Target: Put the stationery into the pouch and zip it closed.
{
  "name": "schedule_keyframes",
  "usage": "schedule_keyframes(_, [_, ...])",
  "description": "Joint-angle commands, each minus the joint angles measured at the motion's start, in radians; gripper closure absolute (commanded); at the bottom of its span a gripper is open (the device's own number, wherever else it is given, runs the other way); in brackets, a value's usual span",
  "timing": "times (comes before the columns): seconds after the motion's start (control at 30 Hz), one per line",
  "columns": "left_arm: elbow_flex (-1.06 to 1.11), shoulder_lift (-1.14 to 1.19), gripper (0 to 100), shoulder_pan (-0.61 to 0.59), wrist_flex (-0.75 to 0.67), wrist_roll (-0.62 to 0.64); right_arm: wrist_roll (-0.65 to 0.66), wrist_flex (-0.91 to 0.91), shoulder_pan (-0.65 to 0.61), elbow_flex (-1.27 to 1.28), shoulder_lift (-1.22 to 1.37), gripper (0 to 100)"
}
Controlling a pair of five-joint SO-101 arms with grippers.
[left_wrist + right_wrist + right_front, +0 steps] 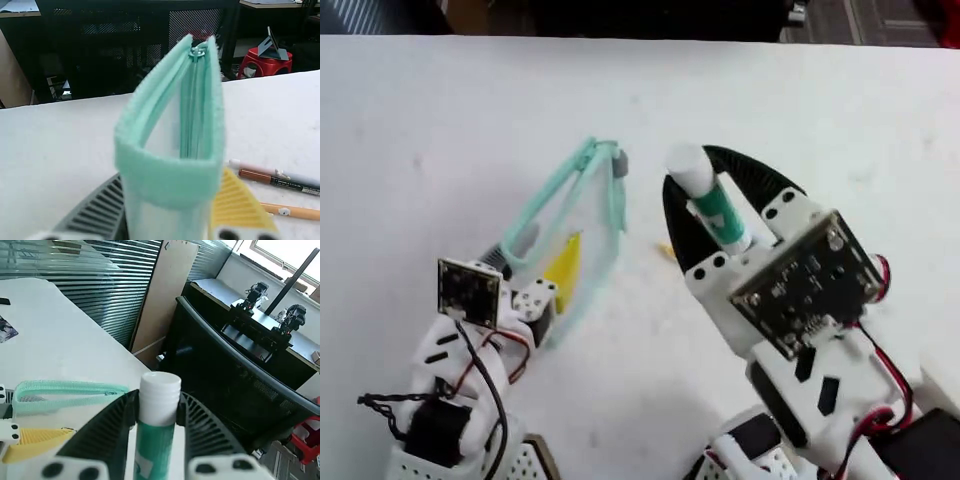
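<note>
Pouch: clear flat pouch with mint-green fabric zip trim [582,215], held upright, mouth up, over the white table [470,100]. Its mouth gapes and the metal zip pull [197,51] sits at the pouch's far end.
Left gripper: left gripper [542,258] pinches the pouch's near end between its grey finger [95,212] and yellow finger [235,205].
Why held so: likely to anchor the pouch and prop the mouth apart so that things can drop in.
Left arm pose: low over the table at the pouch's near end, wrist camera sighting straight down the open mouth.
Glue stick: green-bodied glue stick with white cap [715,205], clamped upright-ish between the black ribbed fingers of the right gripper [705,185], cap poking out past the fingertips.
Glue stick position: beside the pouch's far end, raised off the table, not yet over the mouth.
Right arm pose: angled in toward the pouch from the side opposite the left arm, cap leading.
Pens: thin pens, one brown and black, one orange [275,180], flat on the table just beside the pouch, not yet packed.
Step, judged: glue stick about to be loaded. Pens and zipping are left.
</note>
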Motion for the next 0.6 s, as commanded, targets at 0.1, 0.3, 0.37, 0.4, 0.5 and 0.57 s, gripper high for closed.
schedule_keyframes(0.1, [-0.005,-0.007,80,-0.001,-0.031,0.009,-0.008,-0.107,-0.005,0.086,-0.013,98.1])
schedule_keyframes(0.3, [0.011,-0.007,81,0.074,-0.029,0.008,-0.118,-0.214,-0.013,0.170,-0.015,98.2])
schedule_keyframes(0.37, [0.015,-0.007,83,0.081,-0.032,0.008,-0.160,-0.243,-0.013,0.172,-0.015,98.2])
schedule_keyframes(0.4, [0.015,-0.007,83,0.081,-0.032,0.008,-0.175,-0.259,-0.013,0.172,-0.015,98.2])
schedule_keyframes(0.5, [0.012,-0.007,83,0.073,-0.032,0.008,-0.239,-0.302,-0.015,0.176,-0.015,98.2])
schedule_keyframes(0.57, [0.012,-0.007,83,0.073,-0.032,0.008,-0.296,-0.315,-0.038,0.176,-0.007,98.2])
